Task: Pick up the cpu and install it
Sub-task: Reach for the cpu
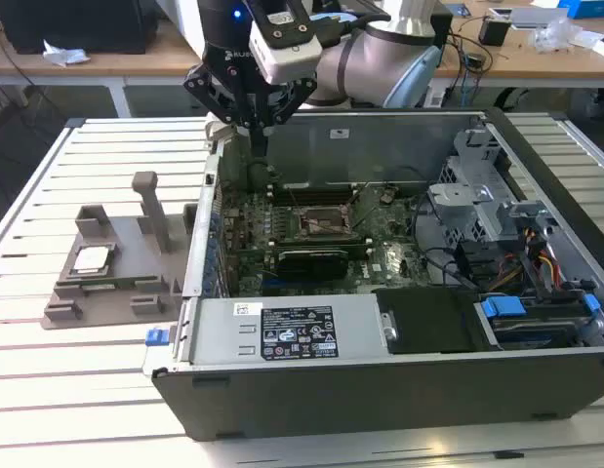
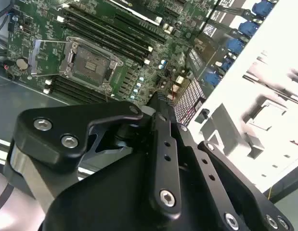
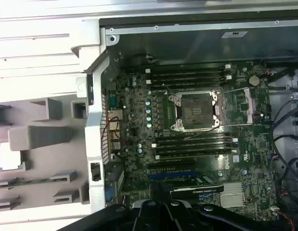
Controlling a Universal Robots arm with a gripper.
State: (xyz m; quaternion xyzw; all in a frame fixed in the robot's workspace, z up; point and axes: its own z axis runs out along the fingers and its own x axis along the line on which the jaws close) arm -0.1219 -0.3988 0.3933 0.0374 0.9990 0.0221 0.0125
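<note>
Nearest in the exterior view, the slatted white table (image 1: 48, 390) is seen carrying an open computer case (image 1: 380, 395), whose near side is taken up by a grey labelled cover (image 1: 282, 327) and a drive bay with blue tabs (image 1: 503, 308). Behind these, the green motherboard (image 1: 380, 258) is laid flat in the case. At its middle the black socket (image 1: 316, 222) is seen empty, and in both wrist views (image 2: 88, 60) (image 3: 194, 111) its metal bracket (image 3: 238, 103) is folded open to one side. Dark memory sticks (image 3: 187, 77) are seated in rows on two sides of the socket.

On the exterior view's left, outside the case wall, a grey holder block (image 1: 111, 292) with upright posts is set on the table. The cpu (image 1: 92, 258) is lying flat on that block, silver top up, well apart from the socket and untouched.

Farther back, the gripper (image 1: 255, 146) is held above the case's far corner on the exterior view's left, pointing down near the case wall. Its fingers are drawn together to a point with nothing clamped between them, as is also shown in the second wrist view (image 2: 156, 96). Beyond the arm, wooden benches (image 1: 516, 54) are seen with cables and small items.
</note>
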